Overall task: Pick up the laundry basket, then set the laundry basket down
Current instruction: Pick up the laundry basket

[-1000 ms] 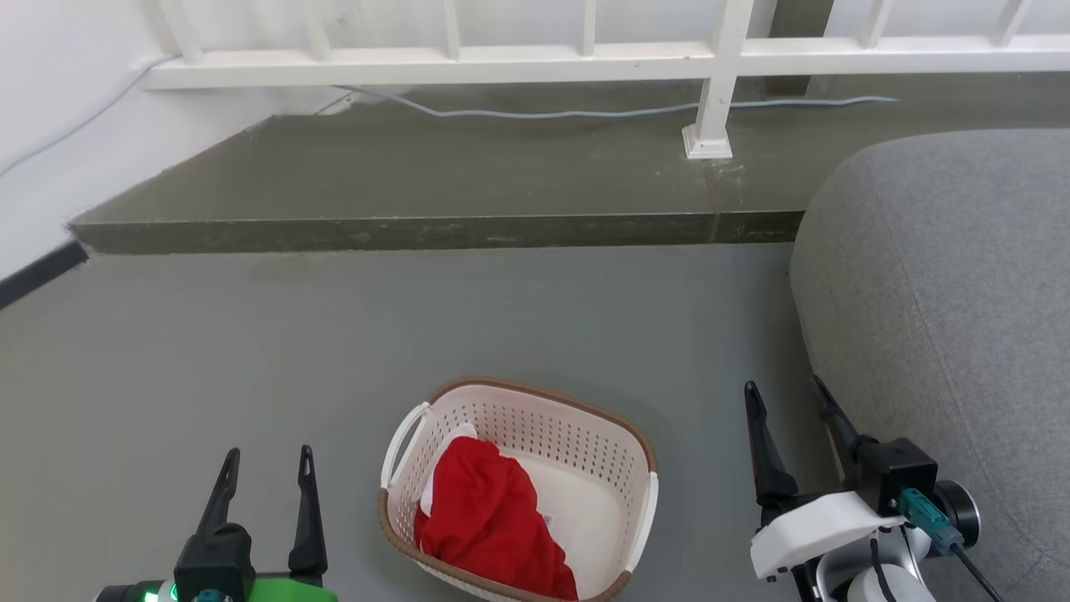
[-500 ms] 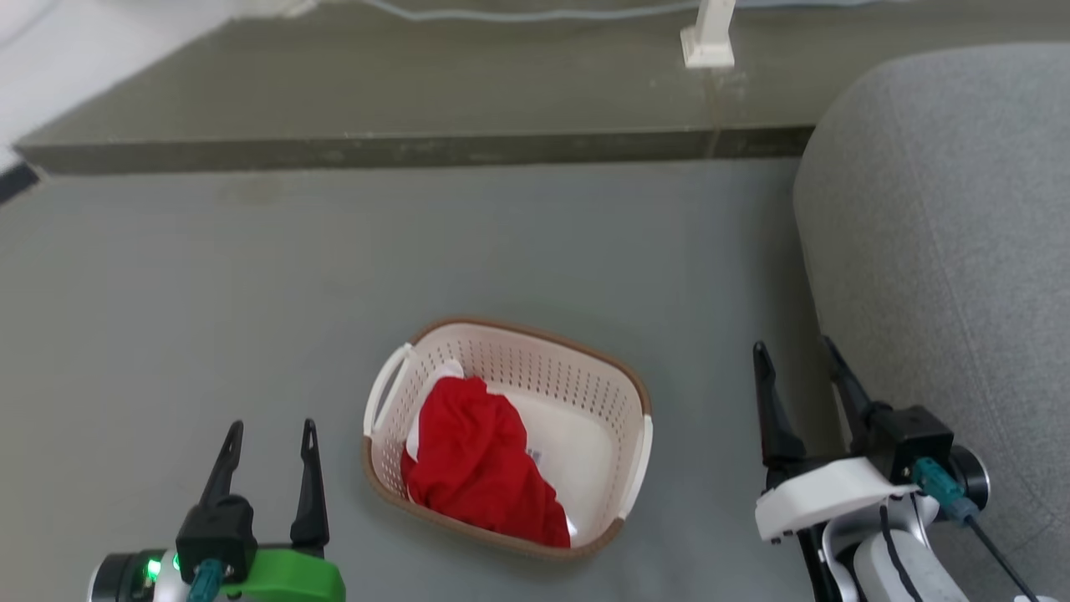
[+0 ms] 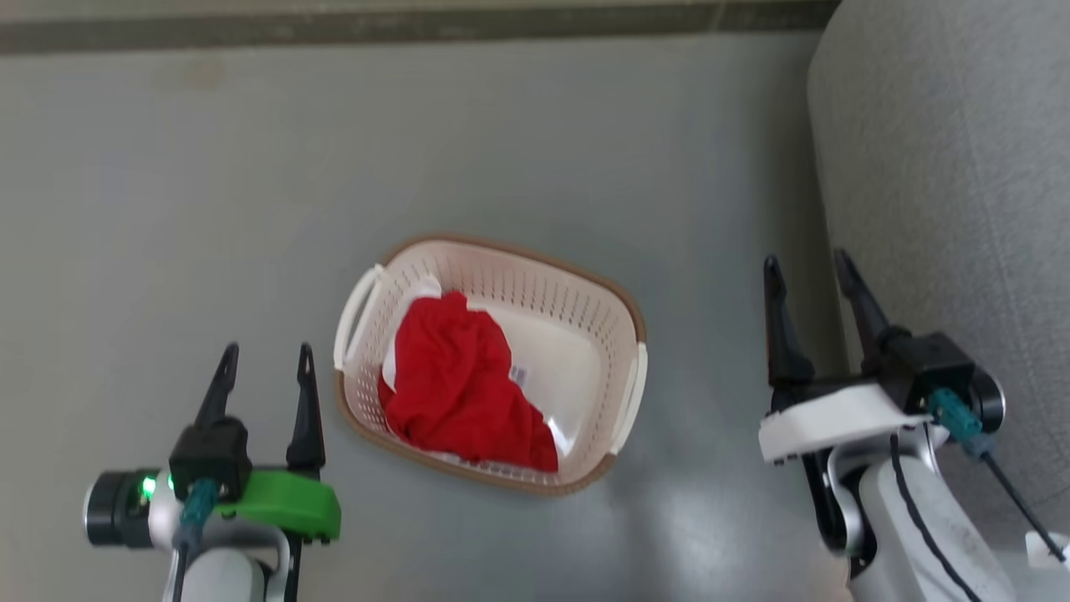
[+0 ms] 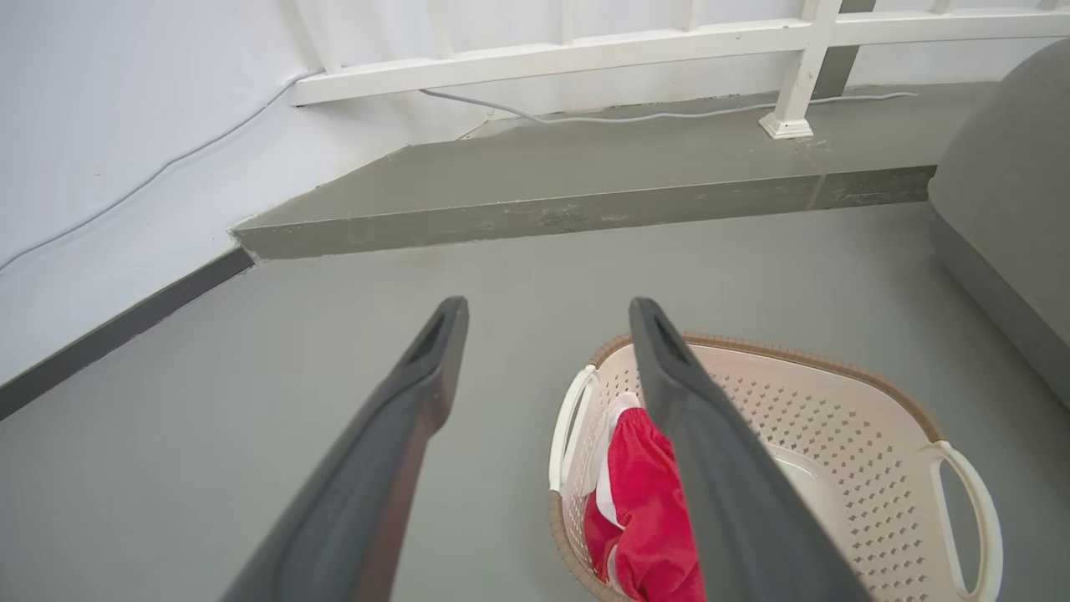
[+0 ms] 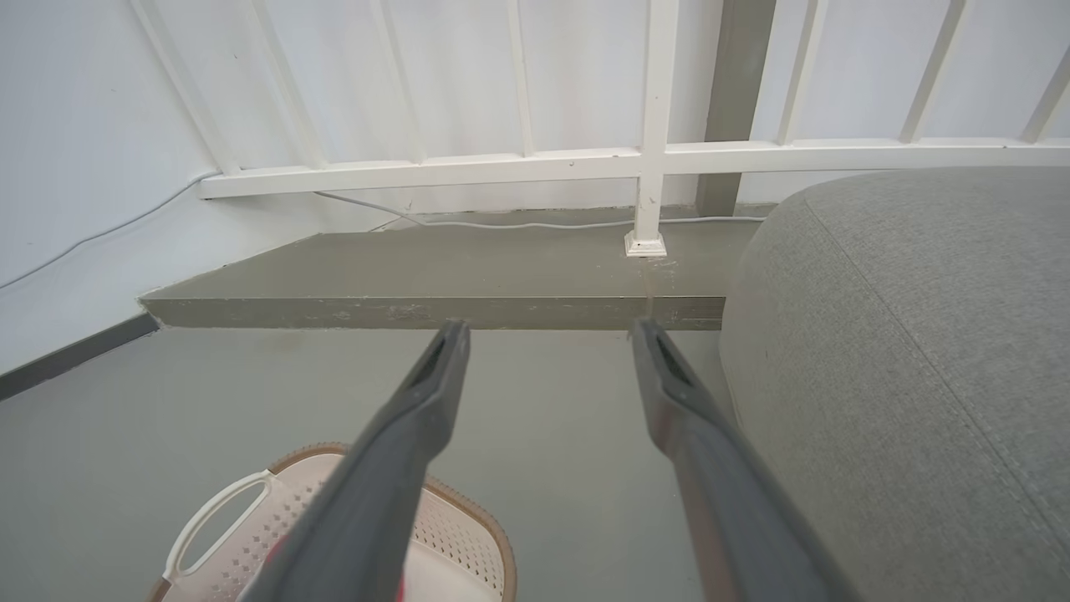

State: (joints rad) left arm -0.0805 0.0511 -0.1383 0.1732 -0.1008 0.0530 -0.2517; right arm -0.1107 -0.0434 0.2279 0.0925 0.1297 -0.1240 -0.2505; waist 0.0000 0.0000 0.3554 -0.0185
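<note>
2 claws flank the laundry basket (image 3: 535,288), which sits on the grey floor (image 3: 585,142) between them and touches neither. The left claw (image 3: 267,349) is released, its 2 dark fingers spread with nothing between them. The basket lies just to its right, with 1 white loop handle (image 3: 355,311) near that claw's inner finger. The right claw (image 3: 805,259) is also released and empty. The basket lies to its left across a wider strip of floor, its other loop handle (image 3: 629,397) turned toward that claw.

The basket is cream-white and rounded-rectangular, its walls pierced by rows of small holes, with a brown woven-look rim (image 3: 501,242). It stands skewed to the line of the fingers. Inside, a crumpled red cloth (image 3: 456,385) lies toward the left claw's side over something white. A small sticker (image 3: 518,374), too blurred to read, shows on the pale bottom at the cloth's edge.

A grey upholstered cushion (image 3: 945,167) rises just right of the right claw. Beyond both claws' fingertips are a raised step (image 4: 585,180) and a white railing (image 4: 669,42).
</note>
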